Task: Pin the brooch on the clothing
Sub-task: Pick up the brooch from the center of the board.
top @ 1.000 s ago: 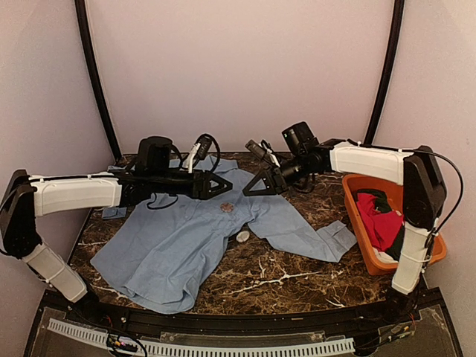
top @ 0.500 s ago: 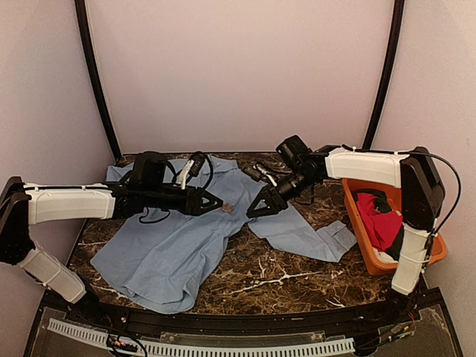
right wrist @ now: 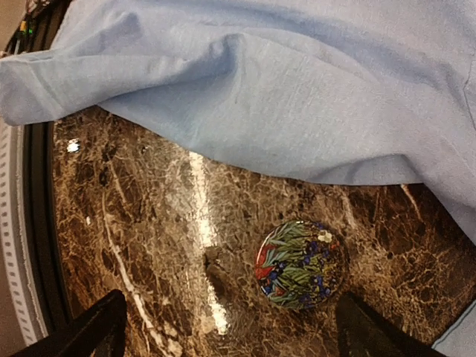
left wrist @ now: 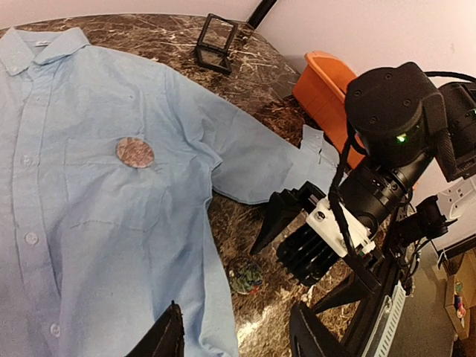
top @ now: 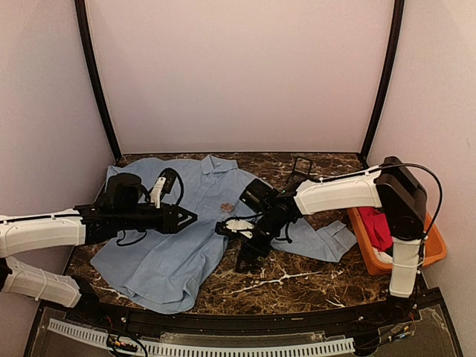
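Right gripper (right wrist: 229,316) spread wide, empty, over floral brooch (right wrist: 301,265) on table (right wrist: 134,223) just right of shirt (right wrist: 297,89) (round, no long axis). Left gripper (left wrist: 238,338) half spread, empty, farther off.

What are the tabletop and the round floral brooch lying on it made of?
Tabletop: polished dark brown marble or marble-look laminate; white veins, mirror-like glare. Floral brooch: likely glass or resin dome over a printed picture; smooth, shiny face. Backing hidden.
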Controlling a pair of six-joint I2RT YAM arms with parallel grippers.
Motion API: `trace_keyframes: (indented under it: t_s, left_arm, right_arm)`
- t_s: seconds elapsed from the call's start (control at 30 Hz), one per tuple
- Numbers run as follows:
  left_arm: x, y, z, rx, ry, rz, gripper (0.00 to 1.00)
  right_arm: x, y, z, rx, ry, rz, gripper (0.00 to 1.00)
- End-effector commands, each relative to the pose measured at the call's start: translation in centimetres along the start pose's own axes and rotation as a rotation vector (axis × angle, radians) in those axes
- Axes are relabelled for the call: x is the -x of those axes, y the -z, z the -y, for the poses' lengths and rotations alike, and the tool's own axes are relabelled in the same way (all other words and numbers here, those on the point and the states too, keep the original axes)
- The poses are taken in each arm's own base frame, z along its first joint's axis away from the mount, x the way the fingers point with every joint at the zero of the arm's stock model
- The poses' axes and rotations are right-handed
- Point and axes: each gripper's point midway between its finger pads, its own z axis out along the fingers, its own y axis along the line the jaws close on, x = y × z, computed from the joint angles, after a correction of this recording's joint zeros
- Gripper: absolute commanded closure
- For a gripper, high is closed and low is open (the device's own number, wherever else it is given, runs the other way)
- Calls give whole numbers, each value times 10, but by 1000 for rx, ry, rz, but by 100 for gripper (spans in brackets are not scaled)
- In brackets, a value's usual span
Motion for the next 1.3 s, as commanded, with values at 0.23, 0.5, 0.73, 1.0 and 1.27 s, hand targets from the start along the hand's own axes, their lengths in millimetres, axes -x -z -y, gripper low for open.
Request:
trace_keyframes:
  t_s: [0.23,0.5,0.73,1.0,1.27]
  left_arm:
    - [6,45,-9,112,5,113,51]
    - [4,53,-11,131,-3,123,50]
    - [5,53,-11,133,-16,125,50]
    - [3,56,-11,142,-20,118,50]
    - [6,55,-10,139,-20,124,50]
  right_arm:
    - [-1,-38,42,-323,32,-101,1]
    - [-9,-44,41,-372,51,-128,9]
    - [-25,-54,27,-382,106,-171,21]
    - [-37,-46,28,-431,85,-175,25]
    - [-43,-43,29,-410,63,-175,30]
